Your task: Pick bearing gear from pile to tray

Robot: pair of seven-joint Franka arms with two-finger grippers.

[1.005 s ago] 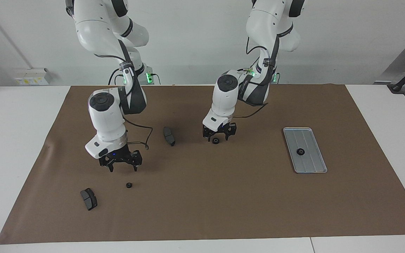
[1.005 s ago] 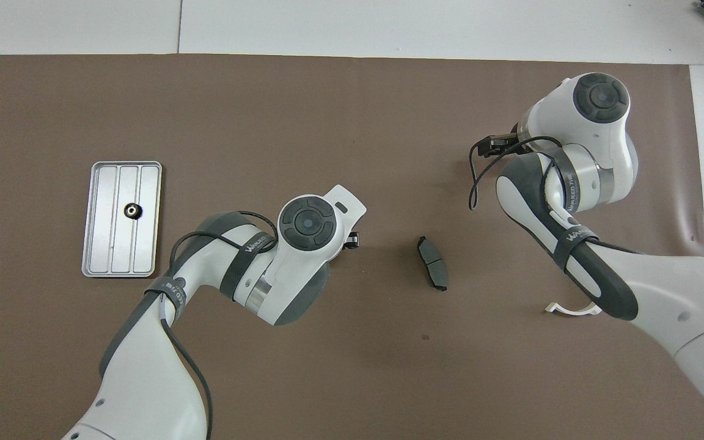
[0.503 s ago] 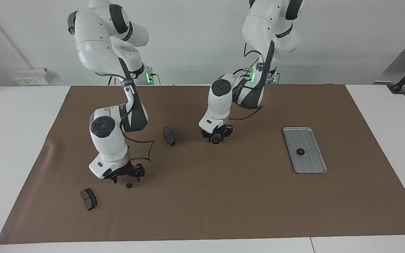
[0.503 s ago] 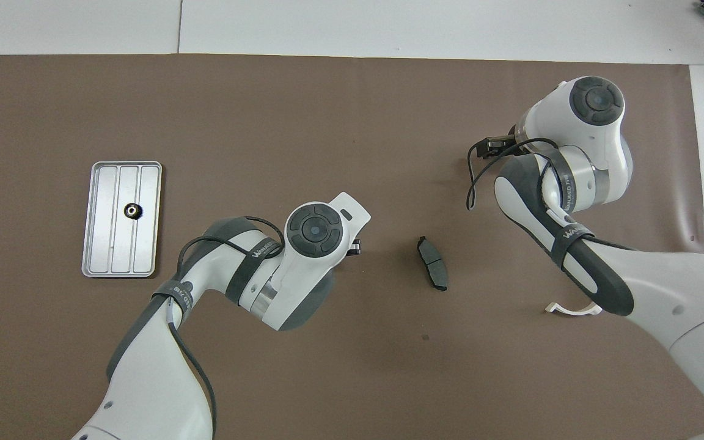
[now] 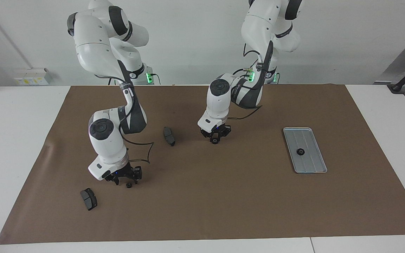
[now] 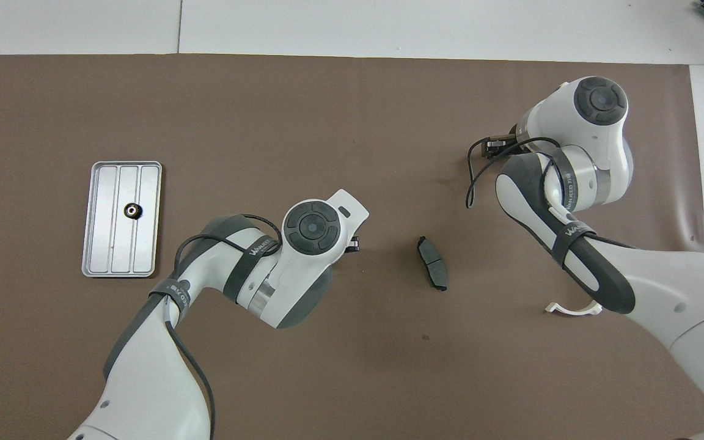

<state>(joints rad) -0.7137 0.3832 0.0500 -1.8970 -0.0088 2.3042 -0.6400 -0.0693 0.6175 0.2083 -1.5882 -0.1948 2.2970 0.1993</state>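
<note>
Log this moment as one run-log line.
left gripper: down at gear | right gripper: down at second gear | tray: one gear in it

Brown mat [image 5: 223, 203] covering a white table [image 5: 12, 140]; silver-grey tray [image 5: 313, 161] with lengthwise ridges, right of centre, carrying one black gear [image 5: 299, 151]; dark grey brake pads at lower left [image 5: 88, 199] and centre [image 5: 169, 136]; white-and-dark-grey arms, green lights at top.
</note>
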